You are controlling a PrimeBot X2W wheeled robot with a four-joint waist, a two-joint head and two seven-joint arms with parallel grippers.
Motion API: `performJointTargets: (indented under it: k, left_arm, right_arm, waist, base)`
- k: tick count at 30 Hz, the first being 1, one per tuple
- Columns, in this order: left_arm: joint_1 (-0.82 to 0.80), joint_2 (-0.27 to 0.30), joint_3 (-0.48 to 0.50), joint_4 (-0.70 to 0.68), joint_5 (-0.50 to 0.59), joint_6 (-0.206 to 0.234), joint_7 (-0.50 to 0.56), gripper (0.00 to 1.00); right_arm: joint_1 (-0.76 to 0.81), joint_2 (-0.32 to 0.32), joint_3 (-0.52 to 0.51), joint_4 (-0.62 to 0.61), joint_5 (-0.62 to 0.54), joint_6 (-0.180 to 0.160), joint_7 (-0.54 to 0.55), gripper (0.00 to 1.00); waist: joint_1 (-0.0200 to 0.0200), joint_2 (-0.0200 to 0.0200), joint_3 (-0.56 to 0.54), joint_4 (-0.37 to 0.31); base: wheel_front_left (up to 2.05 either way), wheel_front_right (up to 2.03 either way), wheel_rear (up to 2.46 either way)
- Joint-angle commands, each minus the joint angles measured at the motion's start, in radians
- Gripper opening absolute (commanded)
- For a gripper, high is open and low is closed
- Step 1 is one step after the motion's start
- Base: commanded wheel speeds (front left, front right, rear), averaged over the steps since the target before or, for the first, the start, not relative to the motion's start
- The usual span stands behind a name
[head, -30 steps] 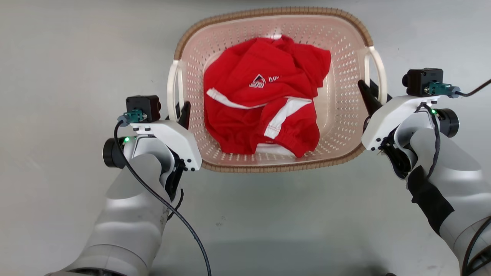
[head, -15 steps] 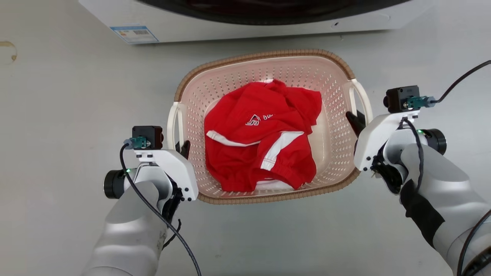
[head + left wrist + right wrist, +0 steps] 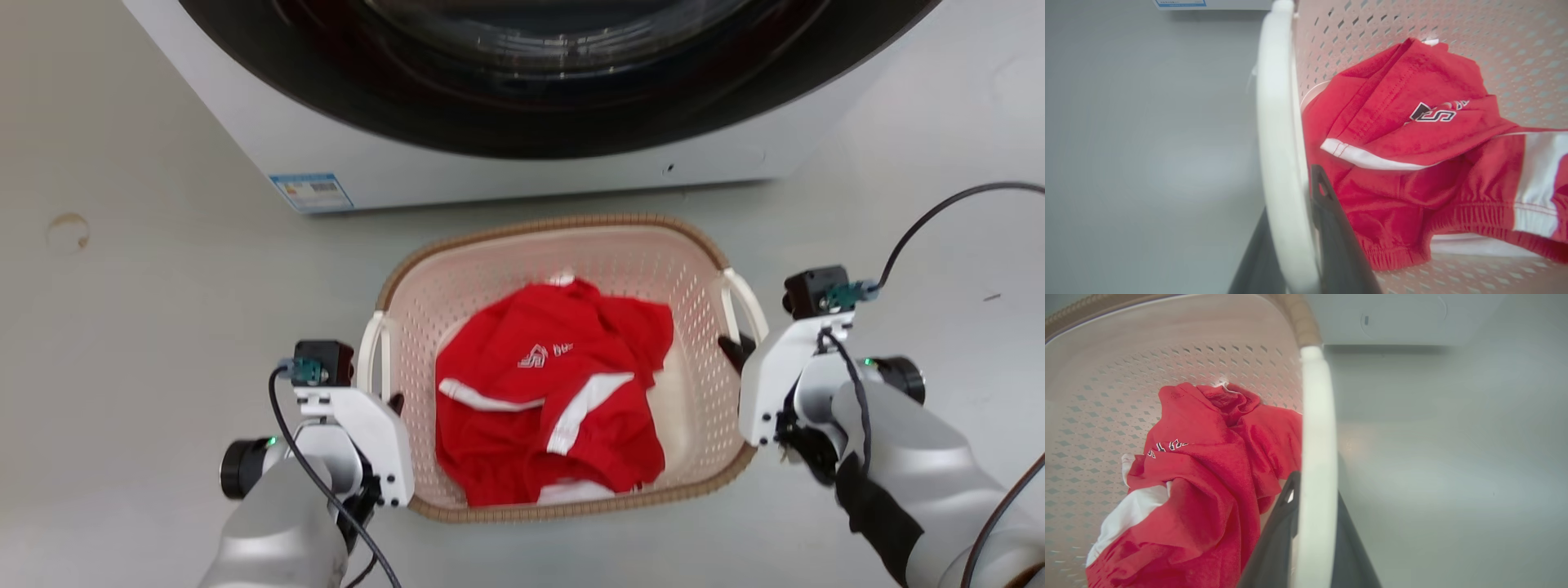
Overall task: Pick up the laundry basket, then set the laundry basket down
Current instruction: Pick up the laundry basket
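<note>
the laundry basket [image 3: 555, 222] is just on the near side of the washer [image 3: 490, 180]. left end effector [image 3: 1290, 212] pinches its left handle [image 3: 1276, 122], right end effector [image 3: 1315, 494] its right handle [image 3: 1316, 416]. stiff, light plastic; the handles look slick, so lift level.

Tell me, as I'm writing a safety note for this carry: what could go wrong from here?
1. The left pincer and right pincer each clamp one slim, smooth loop handle of the laundry basket; a handle might slide or pivot in the grip and tilt the load.
2. The washer stands close beyond the far rim; a forward swing could knock it.
3. The red garment lies loose and could shift if tilted.
</note>
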Motion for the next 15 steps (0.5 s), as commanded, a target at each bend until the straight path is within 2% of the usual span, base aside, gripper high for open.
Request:
performJointTargets:
  k: [1, 9, 15]
  left_arm:
    - [0.063, 0.163, 0.023, 0.016, 0.002, 0.020, 0.019, 0.00]
    - [0.127, 0.191, 0.012, 0.016, -0.004, 0.027, 0.068, 0.00]
    - [0.186, 0.210, 0.001, 0.016, -0.008, 0.027, 0.119, 0.00]
  right_arm:
    - [0.030, -0.110, 0.002, 0.043, 0.010, -0.005, -0.005, 0.00]
    - [0.104, -0.110, 0.020, 0.061, 0.048, -0.005, -0.028, 0.00]
    - [0.174, -0.110, 0.042, 0.053, 0.089, -0.005, -0.002, 0.00]
  waist:
    - [-0.0001, 0.0000, -0.065, -0.006]
    - [-0.0001, 0.0000, -0.208, 0.000]
    - [-0.0001, 0.0000, -0.334, 0.000]
  base:
    - [0.00, 0.00, 0.00]
    - [0.00, 0.00, 0.00]
    - [0.00, 0.00, 0.00]
